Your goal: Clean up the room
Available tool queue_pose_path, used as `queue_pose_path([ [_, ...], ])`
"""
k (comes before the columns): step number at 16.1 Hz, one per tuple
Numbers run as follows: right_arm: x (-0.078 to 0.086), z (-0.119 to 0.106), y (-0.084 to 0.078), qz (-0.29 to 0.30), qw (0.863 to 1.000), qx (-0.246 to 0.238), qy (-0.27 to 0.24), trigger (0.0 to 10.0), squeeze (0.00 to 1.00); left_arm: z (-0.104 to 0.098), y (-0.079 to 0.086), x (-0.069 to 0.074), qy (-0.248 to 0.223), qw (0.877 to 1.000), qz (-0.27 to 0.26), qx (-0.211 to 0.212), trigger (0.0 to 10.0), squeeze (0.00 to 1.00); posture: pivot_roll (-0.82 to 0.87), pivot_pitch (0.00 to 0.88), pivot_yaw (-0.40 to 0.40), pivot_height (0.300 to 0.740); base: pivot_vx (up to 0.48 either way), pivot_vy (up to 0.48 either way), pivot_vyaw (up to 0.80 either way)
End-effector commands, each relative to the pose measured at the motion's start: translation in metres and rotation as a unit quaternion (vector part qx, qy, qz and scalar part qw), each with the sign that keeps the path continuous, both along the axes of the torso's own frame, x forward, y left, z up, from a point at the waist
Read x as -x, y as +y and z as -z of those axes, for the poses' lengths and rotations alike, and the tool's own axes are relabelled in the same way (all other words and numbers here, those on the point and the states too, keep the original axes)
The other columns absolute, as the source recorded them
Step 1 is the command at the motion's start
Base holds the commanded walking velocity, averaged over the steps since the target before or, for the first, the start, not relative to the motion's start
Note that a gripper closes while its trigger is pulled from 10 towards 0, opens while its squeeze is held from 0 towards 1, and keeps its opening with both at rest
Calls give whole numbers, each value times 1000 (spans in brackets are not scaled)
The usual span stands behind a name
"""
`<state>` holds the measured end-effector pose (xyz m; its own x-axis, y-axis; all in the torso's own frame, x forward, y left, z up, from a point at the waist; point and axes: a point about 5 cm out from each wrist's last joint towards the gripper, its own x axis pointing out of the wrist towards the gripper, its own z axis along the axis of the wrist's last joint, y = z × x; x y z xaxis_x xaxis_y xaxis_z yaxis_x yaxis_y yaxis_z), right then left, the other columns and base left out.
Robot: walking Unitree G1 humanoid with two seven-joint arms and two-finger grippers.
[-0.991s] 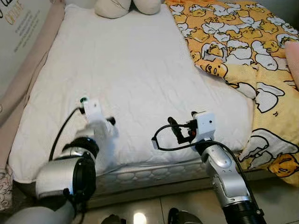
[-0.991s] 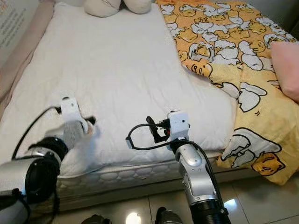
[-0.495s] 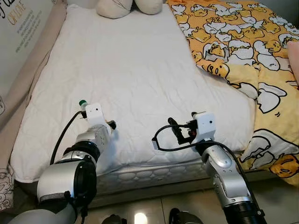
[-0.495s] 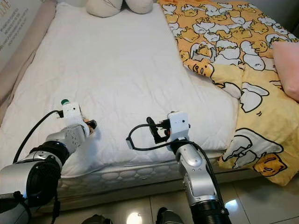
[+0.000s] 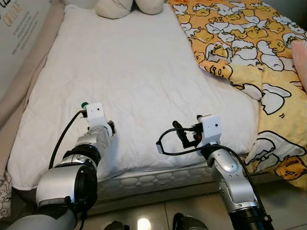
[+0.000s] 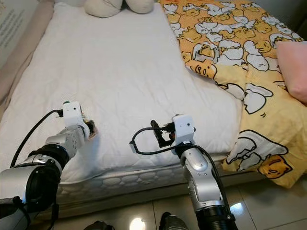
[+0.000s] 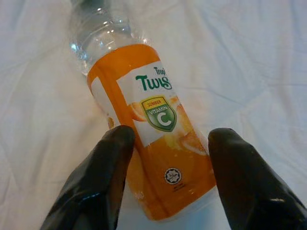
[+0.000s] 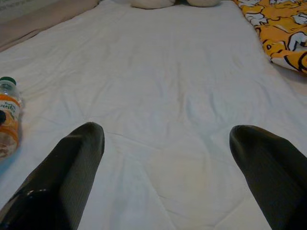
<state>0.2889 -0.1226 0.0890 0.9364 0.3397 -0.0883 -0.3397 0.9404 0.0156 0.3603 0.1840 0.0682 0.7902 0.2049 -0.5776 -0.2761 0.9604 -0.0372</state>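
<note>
An orange juice bottle [image 7: 153, 120] with a green cap [image 5: 85, 104] lies on its side on the white mattress [image 5: 144, 72], near the front left corner. My left gripper [image 7: 170, 134] reaches over the mattress edge, and its two black fingers [image 7: 103, 167] press against both sides of the bottle's lower end. The bottle rests on the sheet. My right gripper [image 5: 184, 132] hovers open over the front edge of the mattress, to the right of the bottle [image 8: 8, 112], with nothing between its fingers [image 8: 76, 158].
A yellow duck-print blanket [image 5: 249, 43] covers the bed's right side and hangs over the corner. Two cream cushions [image 5: 129, 5] lie at the head. A pink pillow [image 6: 292, 67] is at the far right. Tiled floor [image 6: 259, 201] lies below the mattress.
My left arm, blurred and in motion a second ago, has settled with its fingers around the bottle. The right arm has stayed in place. The camera shifted slightly.
</note>
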Motion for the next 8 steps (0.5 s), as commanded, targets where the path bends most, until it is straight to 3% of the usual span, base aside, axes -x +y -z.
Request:
queue_pose_path([
  [1, -1, -3, 1, -5, 1000, 1, -1, 10000, 0, 4, 1, 3, 5, 1000, 4, 4, 0, 0, -133, 75, 20, 740, 0, 0, 0],
  [4, -1, -2, 1, -4, 1000, 2, 0, 10000, 0, 2, -3, 1, -8, 1000, 12, 12, 0, 0, -133, 75, 20, 740, 0, 0, 0],
  [8, -1, -2, -1, -3, 1000, 2, -1, 10000, 0, -33, 2, -19, -101, 994, 24, 16, 0, 0, -128, 70, 16, 740, 0, 0, 0],
])
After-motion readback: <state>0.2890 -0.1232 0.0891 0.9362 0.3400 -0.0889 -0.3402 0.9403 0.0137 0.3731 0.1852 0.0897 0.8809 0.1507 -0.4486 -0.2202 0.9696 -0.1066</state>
